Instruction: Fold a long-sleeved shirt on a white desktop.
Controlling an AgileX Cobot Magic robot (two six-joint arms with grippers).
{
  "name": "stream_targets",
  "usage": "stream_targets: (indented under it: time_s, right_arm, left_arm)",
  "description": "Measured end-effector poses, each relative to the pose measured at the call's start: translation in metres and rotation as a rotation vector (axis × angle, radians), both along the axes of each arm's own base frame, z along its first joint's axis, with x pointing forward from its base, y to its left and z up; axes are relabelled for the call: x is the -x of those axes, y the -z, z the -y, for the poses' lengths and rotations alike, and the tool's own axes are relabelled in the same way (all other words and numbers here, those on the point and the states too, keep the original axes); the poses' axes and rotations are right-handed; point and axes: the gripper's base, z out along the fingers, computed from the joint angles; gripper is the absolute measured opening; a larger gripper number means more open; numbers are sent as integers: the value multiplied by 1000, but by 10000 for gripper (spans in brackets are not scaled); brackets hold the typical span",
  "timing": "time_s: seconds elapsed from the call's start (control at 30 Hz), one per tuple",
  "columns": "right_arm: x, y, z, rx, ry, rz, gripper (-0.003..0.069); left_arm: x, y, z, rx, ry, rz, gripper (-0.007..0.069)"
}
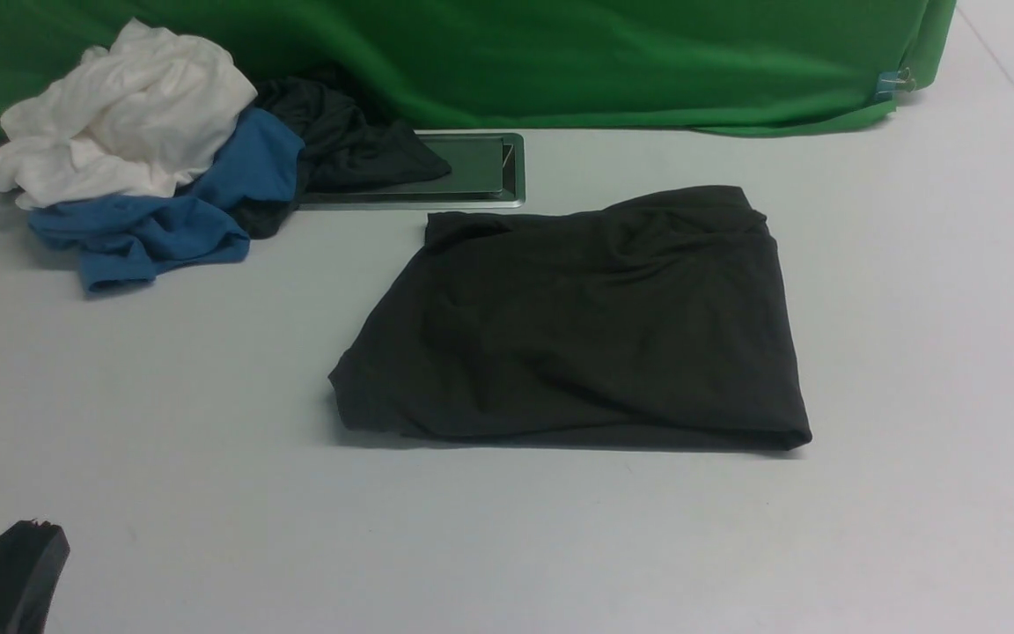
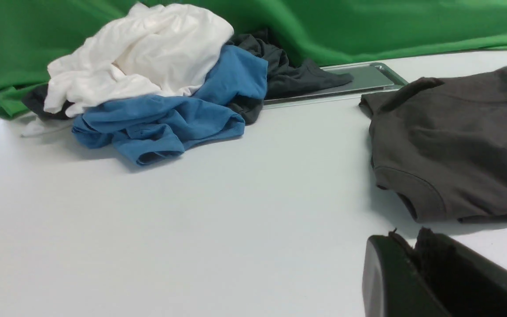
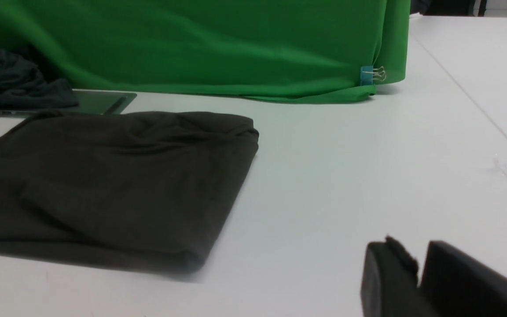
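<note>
Green cloth [image 1: 560, 62] hangs across the back, and below it the white desktop [image 1: 208, 423] spreads wide and pale. Over on the left there's a heap of clothes: a white garment [image 1: 120, 114] on top, a blue garment [image 1: 155, 220] spilling out beneath it, and a smaller dark garment [image 1: 349, 141] trailing onto the silver cable hatch [image 1: 481, 167]. Down in the near left corner, the left gripper [image 2: 414, 264] hovers well above the desk, and from its wrist camera the two black fingers [image 2: 385, 277] look pressed close together with only a thin seam between them, holding nothing. It's well clear of the cloth, though the shirt's nearest corner, a curved hemmed edge, lies just beyond its tips. Now the middle: the long-sleeved shirt [image 1: 595, 326] lies folded into a thick, roughly square packet, a little right of centre, just in front of the hatch, with some wrinkling along its far edge. No logo showing, sleeves tucked out of sight. Over to the right, the right gripper [image 3: 418, 273] doesn't show from the front, but its own camera has it well above the desk, the fingers nearly together with a narrow gap, empty, the shirt's folded near corner lying apart from it. Far right, a small blue clip [image 1: 890, 85] pins the cloth's corner.
</note>
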Motion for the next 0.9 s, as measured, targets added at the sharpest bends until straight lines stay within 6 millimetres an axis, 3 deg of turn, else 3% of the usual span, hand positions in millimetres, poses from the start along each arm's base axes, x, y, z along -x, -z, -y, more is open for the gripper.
stream_targets:
  time_s: [0.2,0.9]
  right_arm:
    - [0,0,0,0,0,0,163]
    - [0,0,0,1,0,0,208]
  left_arm:
    - [0,-1,0,57,-11,9,95]
    - [0,-1,-1,0,-14,17,106]
